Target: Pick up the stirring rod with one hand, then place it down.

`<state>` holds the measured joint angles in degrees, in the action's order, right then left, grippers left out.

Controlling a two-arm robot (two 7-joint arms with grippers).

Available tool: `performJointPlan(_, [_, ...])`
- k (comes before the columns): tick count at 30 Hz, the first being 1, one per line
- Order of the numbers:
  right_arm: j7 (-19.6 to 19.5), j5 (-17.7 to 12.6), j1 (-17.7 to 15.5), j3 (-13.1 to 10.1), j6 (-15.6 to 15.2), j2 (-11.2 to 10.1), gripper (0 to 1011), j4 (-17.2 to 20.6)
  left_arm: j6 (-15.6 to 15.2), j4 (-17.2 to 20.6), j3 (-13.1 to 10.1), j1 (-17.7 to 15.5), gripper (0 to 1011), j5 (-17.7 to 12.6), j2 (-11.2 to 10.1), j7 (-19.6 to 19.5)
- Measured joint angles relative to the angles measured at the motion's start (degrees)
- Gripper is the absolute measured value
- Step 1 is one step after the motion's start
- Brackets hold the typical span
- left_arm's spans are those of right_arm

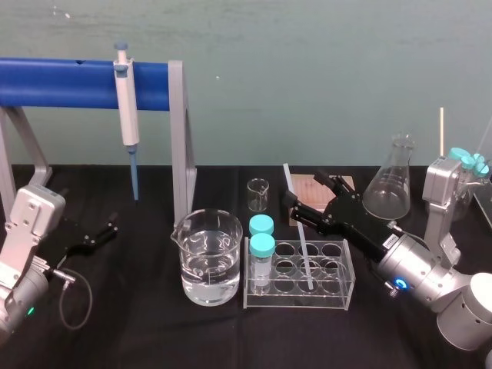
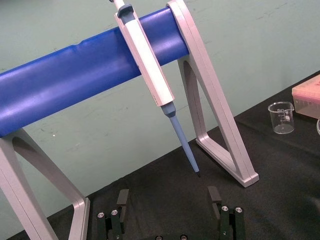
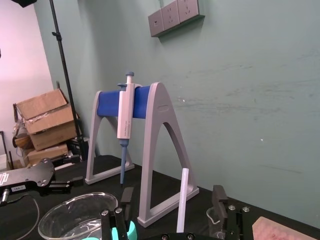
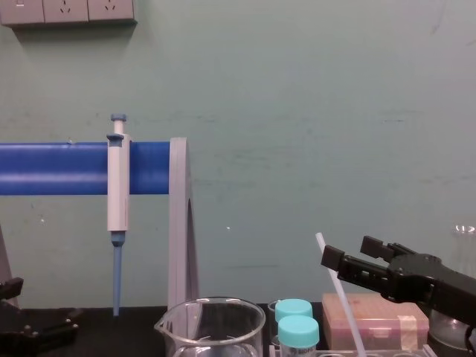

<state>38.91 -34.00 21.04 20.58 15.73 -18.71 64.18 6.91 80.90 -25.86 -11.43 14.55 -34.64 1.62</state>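
Note:
The stirring rod is a thin translucent-white stick leaning in the clear tube rack, its top tilted back toward the wall. My right gripper is open around the rod's upper part. In the right wrist view the rod stands in the gap between the two fingers, touching neither. From the chest the rod slants up just left of the right gripper. My left gripper rests open on the black table at the far left, nothing between its fingers.
A large beaker of water stands left of the rack, which holds two teal-capped tubes. A small beaker, a pink box and a conical flask sit behind. A pipette hangs on the blue-barred stand.

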Motion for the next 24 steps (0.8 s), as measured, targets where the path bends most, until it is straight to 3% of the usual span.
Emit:
performJointPlan(7, [0.0,0.0,0.0,0.0,0.0,0.0,1003,0.0,0.0,0.0,0.0,0.0,1000,0.0,0.0,0.0])
performJointPlan(9, [-1.8,1.1,-0.5,-0.4,0.1,-0.3,1003,1.1,0.0,0.0,0.0,0.0,1000,0.0,0.0,0.0])
performJointPlan(15, [-13.0,5.7,-4.4,-4.1,-0.2,-1.1,1003,7.2,0.0,0.0,0.0,0.0,1000,0.0,0.0,0.0])
performJointPlan(24, [-22.2,9.5,-7.6,-7.5,-3.3,-1.1,1003,9.2,0.0,0.0,0.0,0.0,1000,0.0,0.0,0.0])
